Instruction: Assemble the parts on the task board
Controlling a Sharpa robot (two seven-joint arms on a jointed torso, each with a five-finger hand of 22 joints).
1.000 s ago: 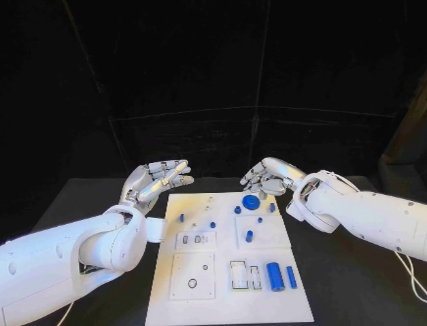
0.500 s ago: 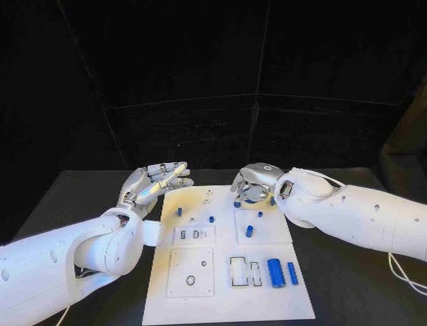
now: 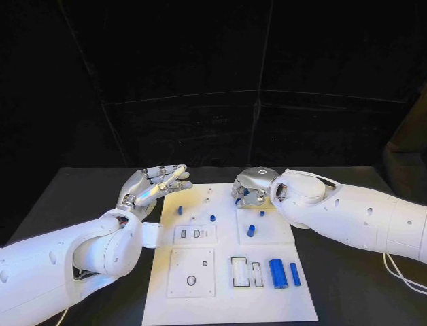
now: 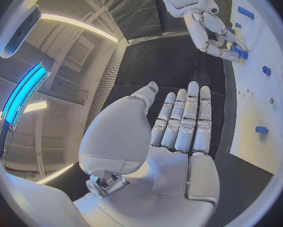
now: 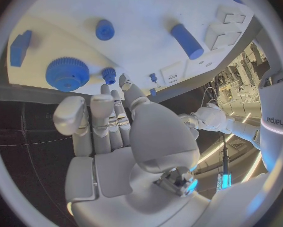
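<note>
Parts point(image 3: 276, 273) on task board point(image 3: 230, 303)

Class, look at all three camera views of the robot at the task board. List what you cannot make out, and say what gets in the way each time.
1. Head view: the right hand covers the blue gear and whether it touches any part.
2. Right wrist view: the flat blue piece is cut off at the circle's rim.
3. Head view: the recesses on the task board are too small to tell their shapes.
4. Left wrist view: the left hand is open; board parts are tiny.
</note>
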